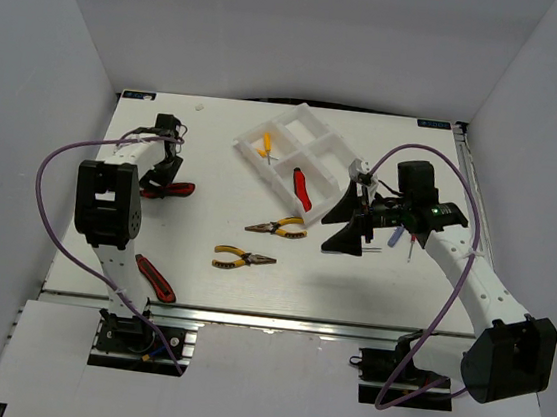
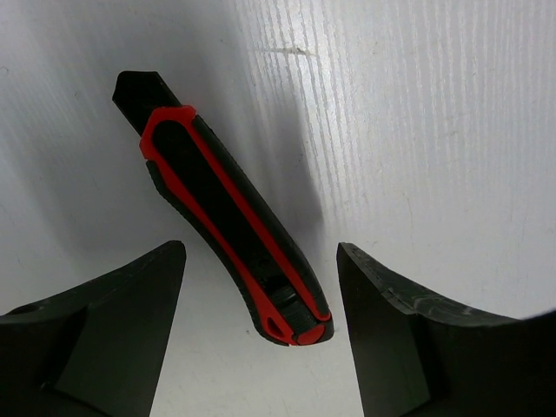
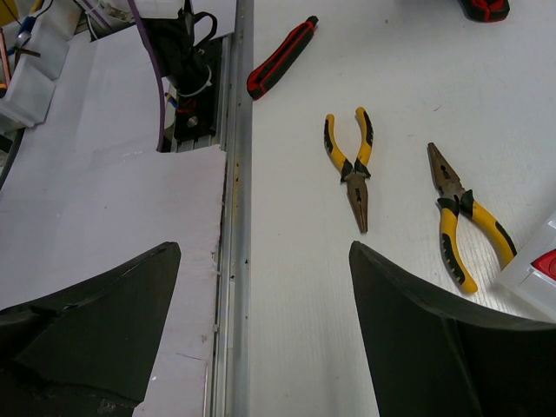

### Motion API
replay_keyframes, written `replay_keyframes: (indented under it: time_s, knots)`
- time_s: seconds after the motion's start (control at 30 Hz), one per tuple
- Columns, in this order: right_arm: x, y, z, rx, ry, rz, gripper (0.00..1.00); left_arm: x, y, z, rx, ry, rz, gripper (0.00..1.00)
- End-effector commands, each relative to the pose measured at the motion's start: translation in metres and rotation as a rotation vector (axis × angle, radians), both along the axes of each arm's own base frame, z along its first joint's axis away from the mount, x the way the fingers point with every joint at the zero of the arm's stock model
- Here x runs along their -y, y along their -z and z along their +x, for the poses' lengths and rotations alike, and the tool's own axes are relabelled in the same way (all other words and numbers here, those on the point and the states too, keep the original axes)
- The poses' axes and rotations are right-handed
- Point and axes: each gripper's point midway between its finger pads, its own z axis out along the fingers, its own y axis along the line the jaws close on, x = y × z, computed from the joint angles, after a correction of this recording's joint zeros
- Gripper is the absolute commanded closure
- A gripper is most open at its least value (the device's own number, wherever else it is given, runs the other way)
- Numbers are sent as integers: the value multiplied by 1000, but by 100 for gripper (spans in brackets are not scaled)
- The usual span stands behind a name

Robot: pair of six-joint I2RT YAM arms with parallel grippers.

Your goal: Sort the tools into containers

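The white divided tray (image 1: 298, 112) stands at the back centre; it holds a tiny yellow-handled tool (image 1: 267, 145) and a red tool (image 1: 304, 188) in separate compartments. Two yellow-handled pliers (image 1: 276, 227) (image 1: 243, 258) lie on the table in front of it and show in the right wrist view (image 3: 351, 165) (image 3: 465, 217). My left gripper (image 1: 164, 181) is open at the left, its jaws on either side of a red-and-black utility knife (image 2: 226, 226) that lies on the table. Another knife (image 1: 155, 277) lies front left. My right gripper (image 1: 345, 226) is open and empty, above the table right of the pliers. Thin screwdrivers (image 1: 397, 239) lie under its arm.
A metal rail (image 3: 234, 217) runs along the table's front edge, with the arm bases and purple cables (image 1: 55, 183) beyond it. White walls close in the left, back and right sides. The tray's corner (image 3: 534, 265) shows at the right wrist view's edge.
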Motion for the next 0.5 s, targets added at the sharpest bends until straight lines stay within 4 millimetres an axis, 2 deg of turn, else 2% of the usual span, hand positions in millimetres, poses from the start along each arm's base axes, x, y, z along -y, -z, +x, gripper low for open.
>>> replay_keyframes:
  time_s: [0.0,0.27,0.37,0.4,0.47]
  knots:
    - [-1,-17,1,35,-18,32,14,0,-8,2,24,-4,-9,19]
    - [-1,-16,3,35,-12,28,14,-3,-1,13,14,-5,14,21]
    - [0,-16,4,39,-6,28,14,-2,9,14,-7,-1,9,24]
    - [1,-16,4,37,-5,27,14,-15,11,13,-13,-29,1,26]
    - [1,-17,4,38,-4,29,14,-15,15,12,-18,-28,-3,30]
